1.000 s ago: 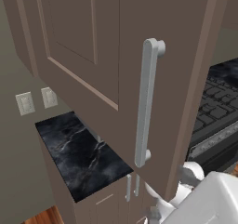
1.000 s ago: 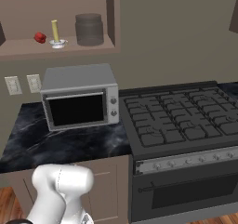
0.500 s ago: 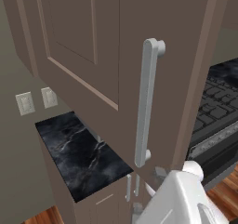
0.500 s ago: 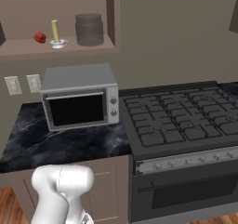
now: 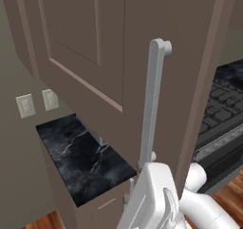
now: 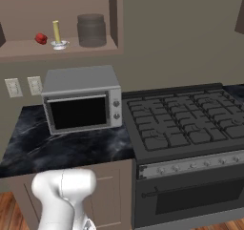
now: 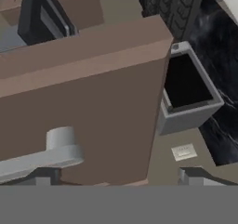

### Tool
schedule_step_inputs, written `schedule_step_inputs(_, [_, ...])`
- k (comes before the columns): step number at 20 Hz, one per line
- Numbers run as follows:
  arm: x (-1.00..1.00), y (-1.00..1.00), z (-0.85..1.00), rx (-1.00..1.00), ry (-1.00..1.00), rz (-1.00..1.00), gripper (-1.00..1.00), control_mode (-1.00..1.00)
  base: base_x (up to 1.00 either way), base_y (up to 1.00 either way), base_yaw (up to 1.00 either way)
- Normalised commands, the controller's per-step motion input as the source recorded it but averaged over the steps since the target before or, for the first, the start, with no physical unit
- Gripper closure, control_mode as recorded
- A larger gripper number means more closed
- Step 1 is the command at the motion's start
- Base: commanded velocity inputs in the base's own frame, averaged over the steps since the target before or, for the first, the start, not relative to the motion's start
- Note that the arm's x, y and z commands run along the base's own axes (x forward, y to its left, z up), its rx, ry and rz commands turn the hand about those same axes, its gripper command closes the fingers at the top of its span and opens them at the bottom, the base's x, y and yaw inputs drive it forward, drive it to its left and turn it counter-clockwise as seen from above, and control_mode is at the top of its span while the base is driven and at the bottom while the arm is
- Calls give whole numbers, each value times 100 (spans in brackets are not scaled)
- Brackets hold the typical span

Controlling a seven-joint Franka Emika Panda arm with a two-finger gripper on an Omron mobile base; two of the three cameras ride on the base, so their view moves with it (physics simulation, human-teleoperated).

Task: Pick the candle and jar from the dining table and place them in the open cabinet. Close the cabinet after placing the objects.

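A small red object [image 6: 41, 38] and the candle [image 6: 57, 35] in its small holder stand side by side on the shelf of the open cabinet [image 6: 71, 49], left of the dark jar. The cabinet's door [image 5: 95, 47] swings out toward me, its long pale bar handle [image 5: 153, 104] upright. My white arm [image 5: 154, 199] rises just below that handle. In the hand view my gripper [image 7: 118, 177] is open, its fingertips [image 7: 45, 176] far apart, facing the brown door [image 7: 93, 107]. The handle's end [image 7: 51, 153] lies just above the left tip. The dining table is out of view.
A grey microwave [image 6: 81, 100] sits on the black marble counter [image 6: 57, 150] under the shelf, with a dark gas stove [image 6: 186, 124] and oven to its right. The dark jar [image 6: 91, 30] shares the shelf. Two wall outlets [image 5: 37, 103] are on the left wall.
My arm has lifted into the left base view, closer under the door handle. The jar and candle have not moved; the door has swung slightly.
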Motion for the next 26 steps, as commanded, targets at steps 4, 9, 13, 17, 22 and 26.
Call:
schedule_step_inputs(4, [24, 0, -1, -12, 0, 0, -100, -100, 0, 0, 0])
schedule_step_inputs(9, [7, -25, 2, -9, 0, 0, -100, -100, 0, 0, 0])
schedule_step_inputs(13, [19, -53, 8, -6, 0, 0, -100, -100, 0, 0, 0])
schedule_step_inputs(17, [36, -67, 6, -1, 0, 0, -100, -100, 0, 0, 0])
schedule_step_inputs(22, [64, -66, 2, 0, 0, 0, -100, -100, 0, 0, 0])
schedule_step_inputs(26, [92, -68, 2, 0, 0, 0, -100, -100, 0, 0, 0])
